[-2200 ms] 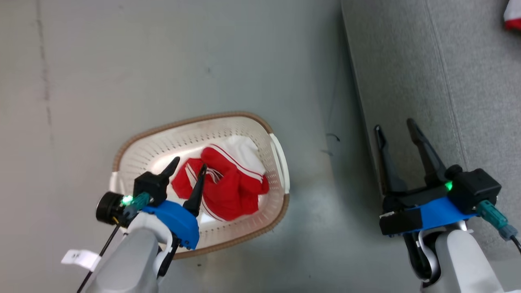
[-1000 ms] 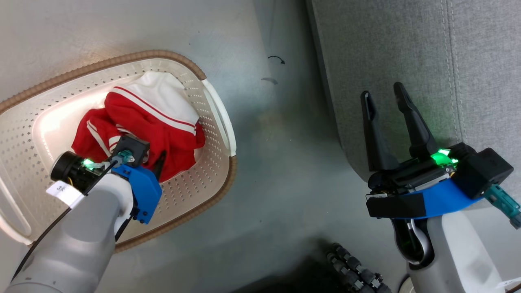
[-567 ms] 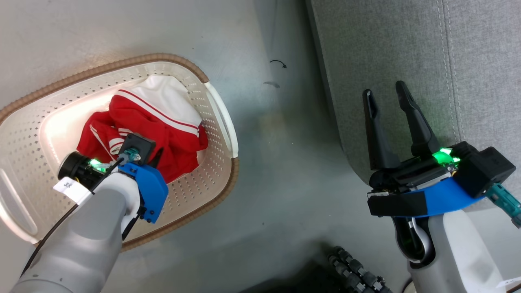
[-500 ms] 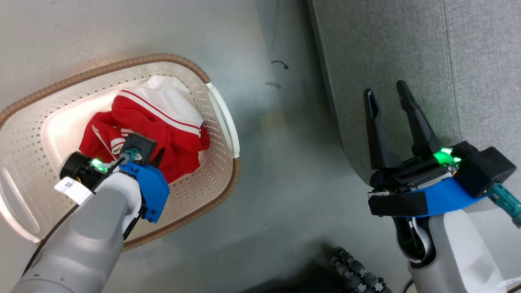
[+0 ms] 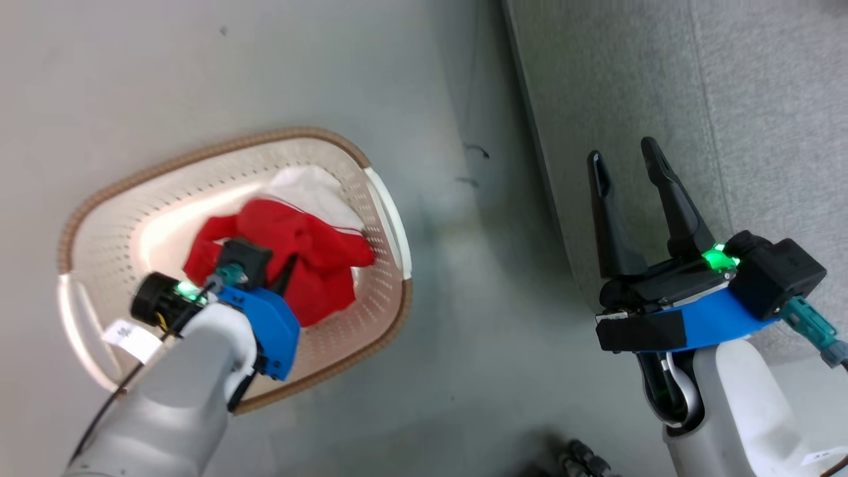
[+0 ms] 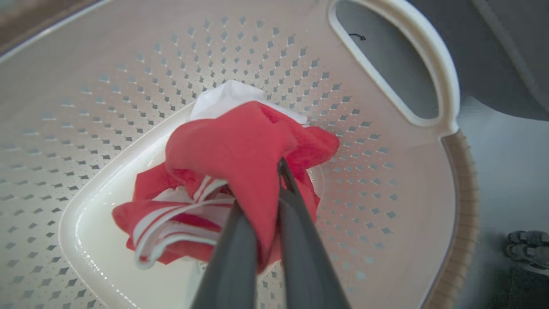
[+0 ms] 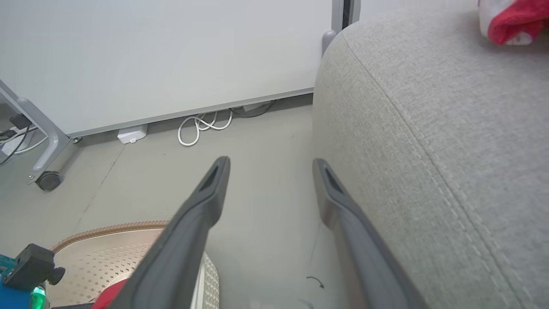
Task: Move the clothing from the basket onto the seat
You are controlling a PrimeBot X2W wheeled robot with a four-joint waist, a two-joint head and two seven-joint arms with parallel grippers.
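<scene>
Grey floor [image 5: 265,66]: basket [image 5: 218,179] beside seat [image 5: 762,99]. One red garment [image 7: 512,19] already on seat; second garment [image 5: 318,255] in basket, left gripper [image 6: 259,189] clamped on it. Right gripper [image 5: 621,149] spread, empty. Carry-over remains.

Legible text: none. Small white paper tag [image 5: 126,335] by the pale grey left forearm [image 5: 179,397]: dark print, too blurred to read. White sticker [image 5: 821,456] on the pale grey right forearm [image 5: 735,411]: marks illegible.
</scene>
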